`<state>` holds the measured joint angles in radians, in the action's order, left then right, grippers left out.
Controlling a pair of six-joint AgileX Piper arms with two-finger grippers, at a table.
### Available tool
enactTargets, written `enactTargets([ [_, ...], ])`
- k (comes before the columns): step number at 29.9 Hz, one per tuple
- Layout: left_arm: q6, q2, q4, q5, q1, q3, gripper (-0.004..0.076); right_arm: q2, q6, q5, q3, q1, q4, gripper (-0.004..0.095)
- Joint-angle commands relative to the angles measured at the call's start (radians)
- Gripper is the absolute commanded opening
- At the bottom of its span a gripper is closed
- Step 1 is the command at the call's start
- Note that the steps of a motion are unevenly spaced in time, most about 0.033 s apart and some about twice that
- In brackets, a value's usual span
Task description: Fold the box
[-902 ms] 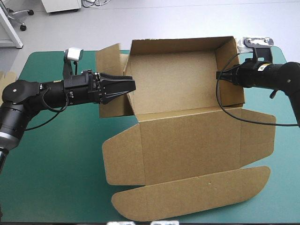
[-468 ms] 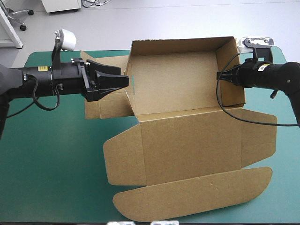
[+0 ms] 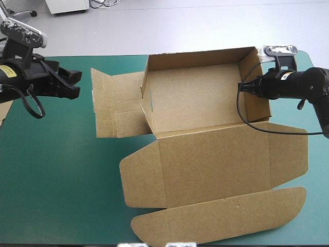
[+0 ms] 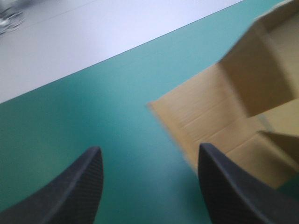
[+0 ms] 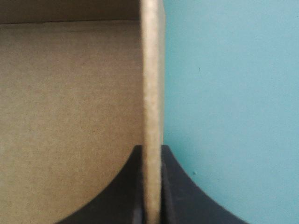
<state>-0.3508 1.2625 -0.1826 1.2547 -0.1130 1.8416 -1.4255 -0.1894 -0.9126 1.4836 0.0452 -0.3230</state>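
**While pinched at one wall, a brown box [image 3: 205,149] half built**

Though open as a tray, rests on the teal-green cover [image 3: 61,170], across the table's middle and right. Back wall [image 3: 198,53] and right wall [image 3: 254,87] upright. Outer panel [image 3: 115,110] of the left side flat on the cover, creased, reaching toward the left arm. Lid [image 3: 216,162] flat toward the near edge, with a side flap at each end and a long rounded tuck flap [image 3: 221,218] nearest the robot.

Right gripper [image 3: 245,87]: comes in from the right and clamps the top edge of the right wall, one black finger inside the tray and the other outside. In the right wrist view, board sandwiched tight between the two.

Left gripper [image 3: 76,85]: well apart from the box, over bare cover at the table's far left, touching nothing. Fingers [image 4: 88,177] spread wide in the left wrist view, with the flat panel's corner ahead of them.

At the table's left edge, a sliver of more board [image 3: 4,110].
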Motion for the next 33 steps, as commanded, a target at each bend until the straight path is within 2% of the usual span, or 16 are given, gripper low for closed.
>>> enactTargets([
  [1,0.087,-0.042,0.234,-0.038,0.0,-0.039,0.0428,0.021,0.01,0.058,0.031,-0.007,-0.054,-0.0019],
  [9,0.124,-0.051,0.22,-0.167,0.141,-0.254,0.0428,0.003,0.001,0.052,0.031,-0.007,-0.073,-0.0019],
  [17,0.07,-0.002,-0.124,-0.296,0.35,-0.443,0.0428,0.0,-0.008,0.044,0.031,-0.007,-0.095,-0.0019],
  [26,-0.039,0.152,-0.45,-0.332,0.455,-0.511,0.0428,0.0,-0.021,0.036,0.031,-0.007,-0.144,-0.0019],
  [33,-0.262,0.318,-0.831,-0.223,0.455,-0.579,0.0428,0.0,-0.021,0.034,0.031,-0.007,-0.153,-0.0019],
])
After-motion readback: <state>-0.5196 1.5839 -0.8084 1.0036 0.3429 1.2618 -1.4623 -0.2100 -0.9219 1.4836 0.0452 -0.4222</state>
